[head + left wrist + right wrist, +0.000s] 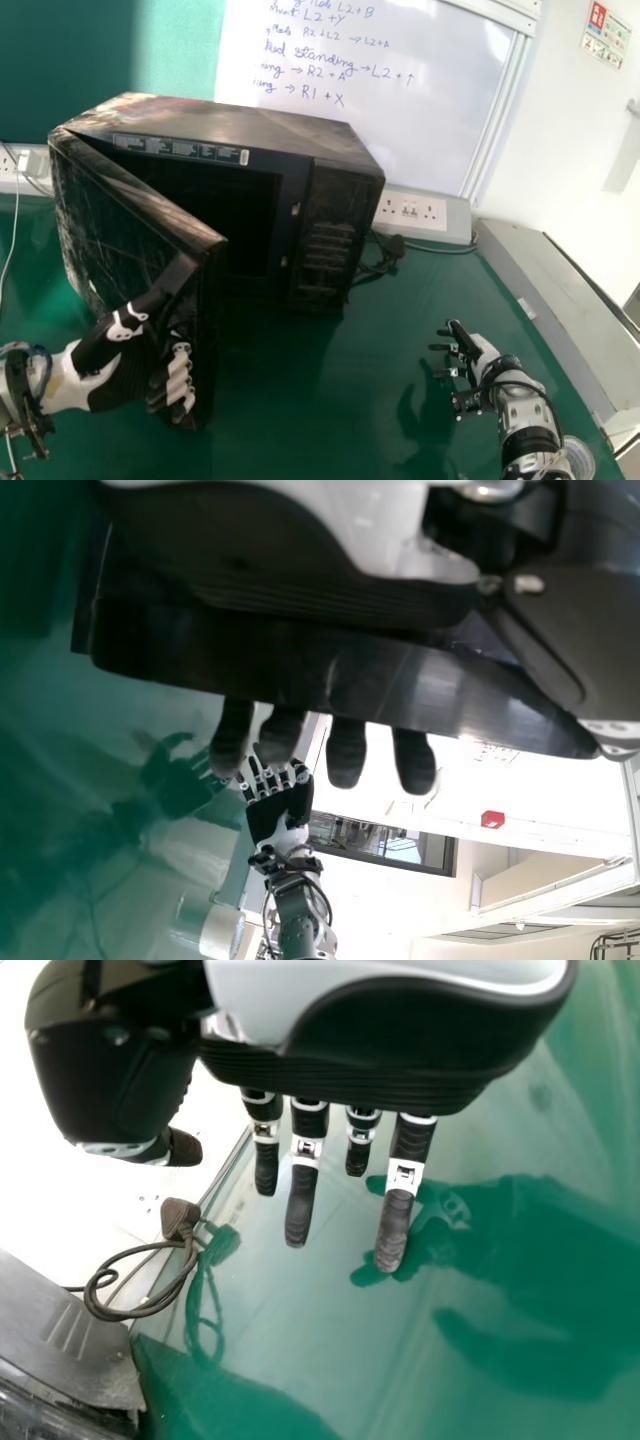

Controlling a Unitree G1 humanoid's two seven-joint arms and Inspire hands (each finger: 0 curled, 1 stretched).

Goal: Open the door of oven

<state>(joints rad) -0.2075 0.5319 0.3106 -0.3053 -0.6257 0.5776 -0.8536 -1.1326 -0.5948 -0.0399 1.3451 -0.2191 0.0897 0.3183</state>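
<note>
The black oven (330,210) stands on the green table with its door (130,220) swung out at an angle on the left side, the dark cavity partly showing. At the door's free edge, low down, is my left hand (120,365), its fingers curled round the door. In the left wrist view the door (400,685) crosses between the palm of my left hand (300,560) and its fingertips, which show past the edge. My right hand (475,360) is held apart from the oven, right of it, fingers extended. The right wrist view shows my right hand (400,1040) open, holding nothing.
Behind the oven are a whiteboard (400,90) and a socket strip (425,212). A black plug with its cable (180,1218) lies beside the oven's right side. A long grey box (550,300) runs along the table's right edge.
</note>
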